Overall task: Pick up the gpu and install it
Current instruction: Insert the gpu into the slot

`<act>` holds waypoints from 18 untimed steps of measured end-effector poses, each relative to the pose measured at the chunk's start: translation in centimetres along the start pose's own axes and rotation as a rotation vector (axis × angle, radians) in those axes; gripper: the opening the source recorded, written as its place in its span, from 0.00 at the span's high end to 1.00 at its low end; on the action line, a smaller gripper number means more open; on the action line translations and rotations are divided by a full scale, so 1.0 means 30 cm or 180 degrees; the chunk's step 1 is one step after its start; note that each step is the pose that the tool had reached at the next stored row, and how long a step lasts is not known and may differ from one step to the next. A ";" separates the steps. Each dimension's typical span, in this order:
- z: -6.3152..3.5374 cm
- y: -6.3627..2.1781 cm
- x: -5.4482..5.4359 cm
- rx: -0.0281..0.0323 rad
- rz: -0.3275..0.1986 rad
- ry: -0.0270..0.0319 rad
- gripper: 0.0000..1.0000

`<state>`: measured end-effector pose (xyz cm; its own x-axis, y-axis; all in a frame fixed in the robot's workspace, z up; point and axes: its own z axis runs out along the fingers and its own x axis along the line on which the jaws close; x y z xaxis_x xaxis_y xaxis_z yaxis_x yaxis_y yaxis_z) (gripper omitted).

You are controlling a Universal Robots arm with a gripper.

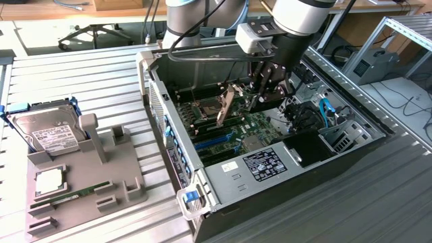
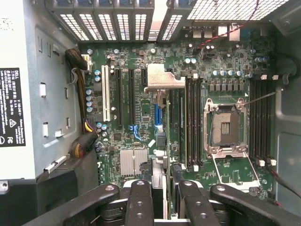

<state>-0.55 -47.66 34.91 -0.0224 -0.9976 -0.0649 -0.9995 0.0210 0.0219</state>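
Wrist view, gpu [image 2: 162, 141] edge-on between claw [image 2: 165, 205] fingers

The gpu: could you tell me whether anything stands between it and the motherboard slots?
Nothing visible does: the gpu, gripped edge-on by the gripper, hangs right over the bare slots of the motherboard; no cable crosses them.

So the open PC case [image 1: 270, 152] lies on its side on the counter [image 1: 81, 81]. Inside it, the gripper [image 1: 264, 96] hangs over the motherboard [image 1: 236, 129], holding the gpu [image 1: 228, 105] upright on edge. Off the case toward the exterior view's left, the parts holder [image 1: 88, 187] carries the hard drive [image 1: 47, 131], a CPU [image 1: 49, 181] and a memory stick [image 1: 71, 195].
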 end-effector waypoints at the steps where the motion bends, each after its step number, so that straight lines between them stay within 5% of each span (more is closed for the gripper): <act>1: 0.000 0.000 0.000 0.0000 0.0000 0.0000 0.73; 18: 0.013 -0.001 0.017 0.0000 0.0000 0.0001 0.73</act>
<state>-0.55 -48.13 34.48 -0.0224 -0.9977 -0.0645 -0.9995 0.0210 0.0219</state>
